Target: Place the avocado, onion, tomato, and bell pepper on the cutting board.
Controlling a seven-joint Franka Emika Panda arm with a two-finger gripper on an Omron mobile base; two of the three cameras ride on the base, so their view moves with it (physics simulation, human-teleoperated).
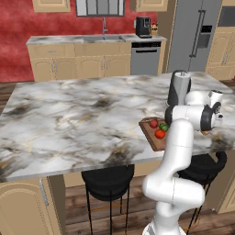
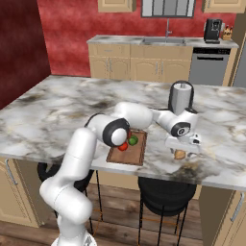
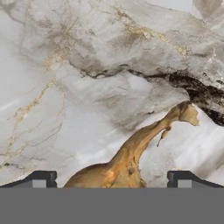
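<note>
Onion (image 3: 118, 168) sits between the open end effector (image 3: 111, 179) fingertips on the surface (image 3: 65, 87); an off-centre close could roll it away.

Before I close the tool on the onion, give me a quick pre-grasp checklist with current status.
1. Tool open: ok, fingertips stand apart on either side of the onion.
2. Onion between the fingertips: ok in hand view, roughly centered.
3. Onion resting on the marble counter, off the cutting board: ok.
4. Fingertips low enough to grip: cannot tell.
5. Free room on board beside the avocado and red pieces: ok.
6. Grey appliance behind the hand, apart from it: ok.
</note>
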